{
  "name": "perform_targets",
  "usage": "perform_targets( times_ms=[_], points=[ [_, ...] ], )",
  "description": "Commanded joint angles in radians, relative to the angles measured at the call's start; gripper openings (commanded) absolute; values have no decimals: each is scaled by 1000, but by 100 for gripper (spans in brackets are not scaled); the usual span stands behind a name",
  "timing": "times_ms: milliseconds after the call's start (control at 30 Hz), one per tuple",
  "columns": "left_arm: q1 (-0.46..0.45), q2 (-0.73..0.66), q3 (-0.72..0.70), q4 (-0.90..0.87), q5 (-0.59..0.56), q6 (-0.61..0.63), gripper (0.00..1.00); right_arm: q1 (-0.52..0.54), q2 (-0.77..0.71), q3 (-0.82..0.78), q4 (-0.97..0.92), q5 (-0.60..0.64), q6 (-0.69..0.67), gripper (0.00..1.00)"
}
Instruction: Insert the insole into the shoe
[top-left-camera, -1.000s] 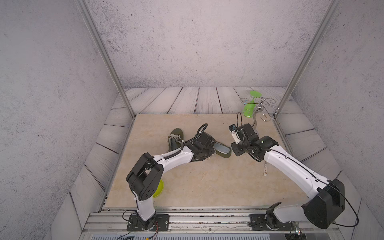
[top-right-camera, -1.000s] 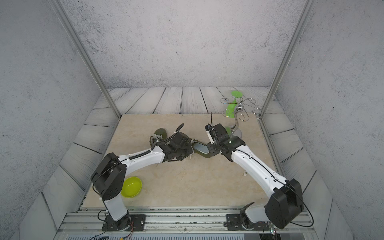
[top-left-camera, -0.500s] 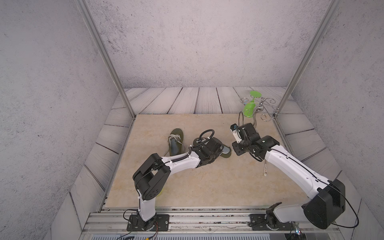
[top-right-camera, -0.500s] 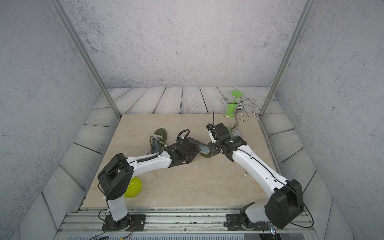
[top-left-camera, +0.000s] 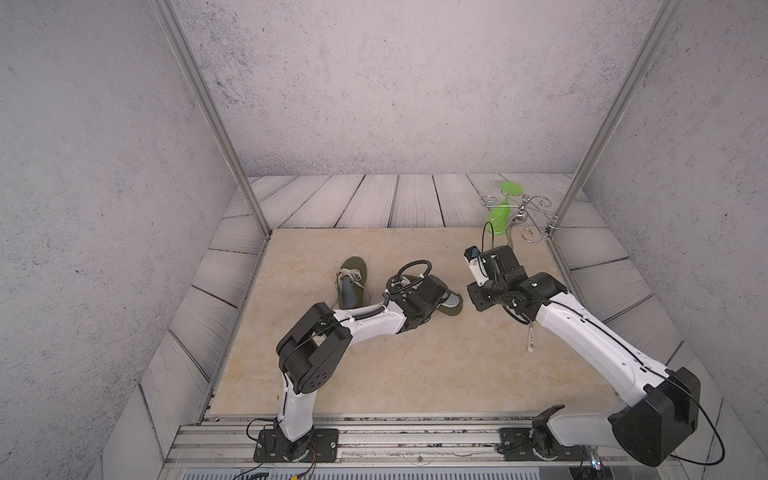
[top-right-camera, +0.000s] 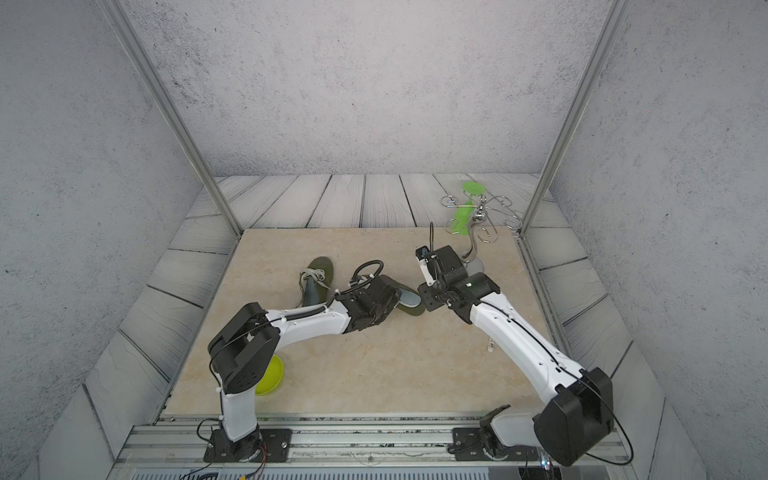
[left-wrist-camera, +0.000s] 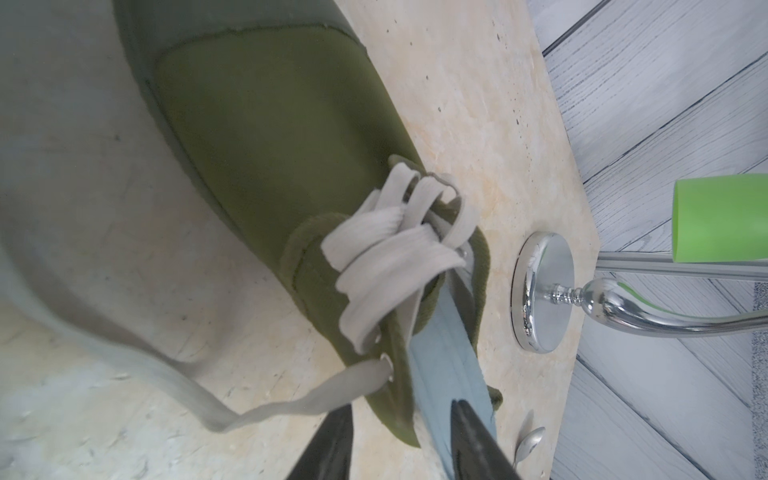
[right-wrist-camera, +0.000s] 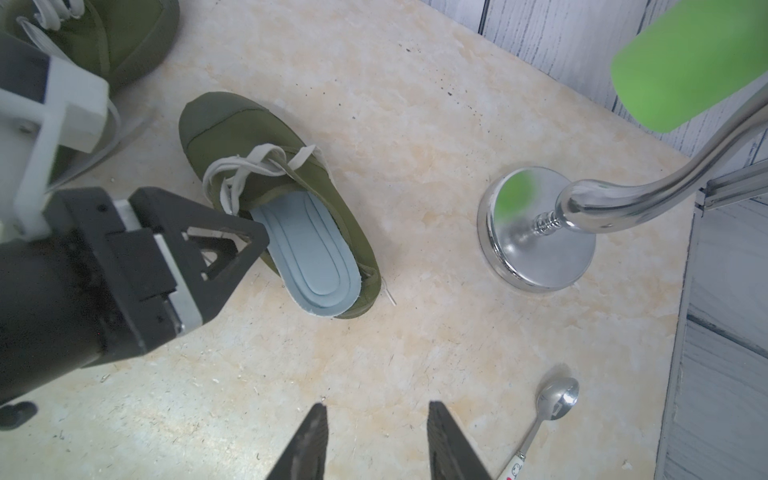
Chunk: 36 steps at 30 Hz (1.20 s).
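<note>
Green shoe (right-wrist-camera: 220, 129) is lying on the tabletop (right-wrist-camera: 415, 124) with the blue-grey insole (right-wrist-camera: 316, 257) partly inside it.
Left claw (left-wrist-camera: 401, 411) is straddling the shoe's side wall and the insole's edge near the laces. Its jaws are standing partly apart, with one finger (left-wrist-camera: 473, 436) over the insole and a gap beside the other, so it is gripping nothing. Laces (left-wrist-camera: 386, 249) are crossing over the insole's front. Right claw (right-wrist-camera: 377, 405) is hovering near the heel, spread and empty. Chrome stand (right-wrist-camera: 536, 245) is standing near the shoe with a green cup (right-wrist-camera: 685, 62) hanging on it and a spoon (right-wrist-camera: 557, 395) lying beside it. Second shoe (top-left-camera: 352, 282) is lying beyond the left arm (top-left-camera: 374, 324), which is covering most of the first in both top views. Yellow bowl (top-right-camera: 272, 374) is sitting by that arm's base.
</note>
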<state>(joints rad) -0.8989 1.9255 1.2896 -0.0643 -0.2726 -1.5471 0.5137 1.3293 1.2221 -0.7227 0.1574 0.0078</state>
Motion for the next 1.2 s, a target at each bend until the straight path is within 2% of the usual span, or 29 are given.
perform_targets(
  times_ms=[0,200,333,533,600,700,767,833,967,1067,1167],
  points=[
    [8,17,22,-26,-69,-8,40,-3,-19,8,-21,-14,-5,42],
    [21,10,28,-49,-67,42,33,-3,-12,11,-24,-25,-5,42],
    [26,0,15,-47,-52,80,21,-4,0,10,-23,-57,-11,42],
    [37,-19,-34,-2,-39,114,13,-4,28,-9,-17,-99,-21,42],
    [42,-26,-27,-7,-23,160,10,-3,37,-16,-13,-120,-27,42],
    [50,-42,2,-27,11,309,7,-2,58,-30,-7,-188,-63,42],
    [59,-57,10,-26,52,409,2,-1,76,-30,-13,-243,-90,41],
    [69,-79,-8,-14,78,456,0,3,96,-26,-18,-257,-100,41],
    [122,-141,-108,41,157,458,0,15,119,-41,2,-271,-112,41],
    [177,-168,-177,102,268,460,0,24,125,-69,33,-286,-113,41],
    [226,-160,-174,80,395,500,0,43,135,-86,65,-309,-100,41]
  ],
)
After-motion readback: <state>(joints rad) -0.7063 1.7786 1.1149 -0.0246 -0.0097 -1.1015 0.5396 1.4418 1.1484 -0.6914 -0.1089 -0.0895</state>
